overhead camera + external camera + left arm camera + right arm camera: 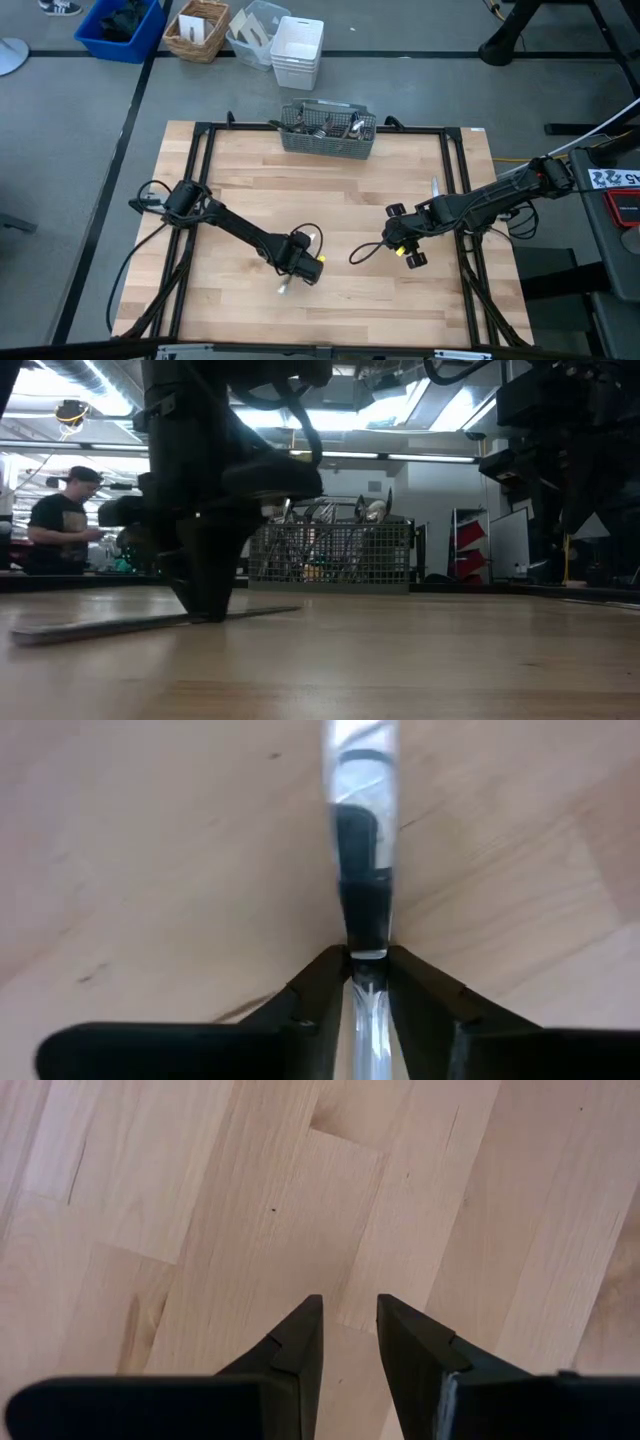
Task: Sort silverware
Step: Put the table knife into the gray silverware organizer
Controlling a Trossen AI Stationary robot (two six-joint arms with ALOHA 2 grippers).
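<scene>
Item: one piece of silverware (362,840), slim and shiny, type not clear to me (the flat, even shaft suggests a table knife). It lies flat on the worktop (330,200), in the lower centre of the high view, well apart from everything else.

Holder: my left hand (366,982) is down on it. In the left wrist view the two dark fingers (318,988) sit either side of the shaft, pinched in against it with no gap visible. The low view shows the piece (150,623) lying level on the wood, with the hand standing over it at left of centre. I judge this the grasp step: grip made, lift not yet begun.

Destination: the grey wire-mesh caddy (328,132), at the upper centre of the high view on the worktop's far edge, already carrying a cluster of silverware (330,124) standing in its compartments.

Second arm: my right hand (349,1330) hovers over bare wood at right of centre in the high view, fingers parted a little, holding nothing.

Next move, as I judge it: lift straight up without letting the thin shaft swivel in the pinch, carry it toward the top of the frame, and drop it into the compartment holding its own kind. Which compartment that is I cannot tell from here.
</scene>
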